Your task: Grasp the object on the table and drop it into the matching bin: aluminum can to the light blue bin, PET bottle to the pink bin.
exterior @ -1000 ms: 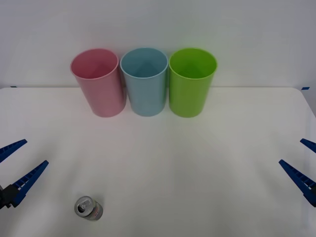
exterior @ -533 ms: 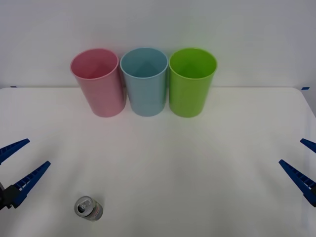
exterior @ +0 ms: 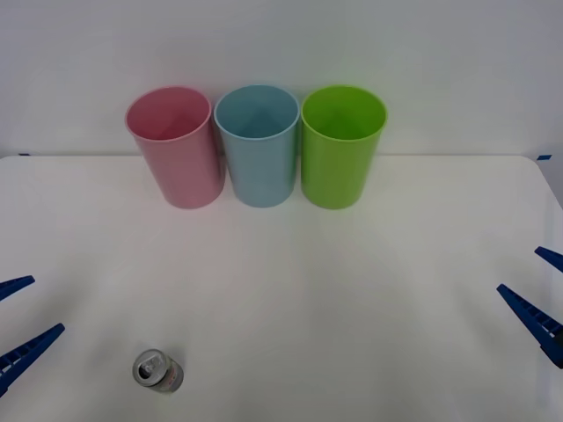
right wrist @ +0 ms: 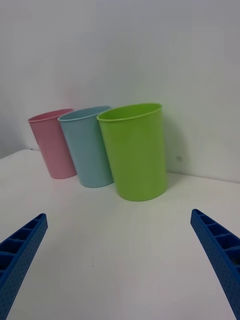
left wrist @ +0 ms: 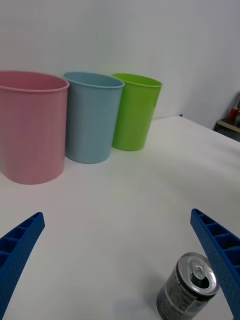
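Aluminum can [exterior: 158,371] stands upright near the front-left corner of the white tabletop [exterior: 352,290], its silver top and pull tab facing up, reddish print on its side. From my remote station I see the left gripper [exterior: 16,327] at the tabletop's left edge, its blue ribbed fingers [exterior: 31,345] spread wide and holding nothing, apart from the can, which sits further in from that edge and a little nearer the front. In the left wrist view the can [left wrist: 189,293] sits just inside one of the spread fingers [left wrist: 216,255], with no contact that I can make out. The right gripper [exterior: 541,294] waits at the right edge, well apart from the can, its fingers [exterior: 528,316] likewise spread and empty. Along the back edge three tall bins stand upright in a row, close side by side: the pink bin [exterior: 174,145] nearest the left, the light blue bin [exterior: 258,143] in the middle, a lime green bin [exterior: 341,145] beside it. From above, none of them shows anything inside. A plain white wall [exterior: 281,44] rises behind them.
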Tool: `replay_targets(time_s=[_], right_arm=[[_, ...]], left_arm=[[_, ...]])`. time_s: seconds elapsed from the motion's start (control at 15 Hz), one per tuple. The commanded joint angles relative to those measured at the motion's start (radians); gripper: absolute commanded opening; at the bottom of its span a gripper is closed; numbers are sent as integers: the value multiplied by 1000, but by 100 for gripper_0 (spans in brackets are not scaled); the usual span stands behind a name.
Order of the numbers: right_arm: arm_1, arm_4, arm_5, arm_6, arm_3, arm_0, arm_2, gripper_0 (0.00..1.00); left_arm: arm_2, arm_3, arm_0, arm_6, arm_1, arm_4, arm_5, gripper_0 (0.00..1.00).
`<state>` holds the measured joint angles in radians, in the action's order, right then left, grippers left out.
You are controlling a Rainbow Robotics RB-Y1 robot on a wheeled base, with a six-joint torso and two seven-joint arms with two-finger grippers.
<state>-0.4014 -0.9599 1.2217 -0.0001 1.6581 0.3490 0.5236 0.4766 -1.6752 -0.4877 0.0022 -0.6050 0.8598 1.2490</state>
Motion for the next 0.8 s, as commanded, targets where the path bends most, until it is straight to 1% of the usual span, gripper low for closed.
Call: replay_targets(time_s=[0.07,0.27,0.4,0.6,0.8], right_arm=[[0,0,0,0,0,0,0,100],[0,0,0,0,0,0,0,100],[0,0,0,0,0,0,0,100],[0,0,0,0,0,0,0,100],[0,0,0,0,0,0,0,100]], left_arm=[[0,0,-32,-5,-24,-25,15,100],[2,17,-51,-22,-47,-25,38,100],[0,38,-57,-70,-70,-4,55,100],[-26,72,-57,-105,-107,-2,81,100],[-72,100,-65,-199,-144,2,81,100]])
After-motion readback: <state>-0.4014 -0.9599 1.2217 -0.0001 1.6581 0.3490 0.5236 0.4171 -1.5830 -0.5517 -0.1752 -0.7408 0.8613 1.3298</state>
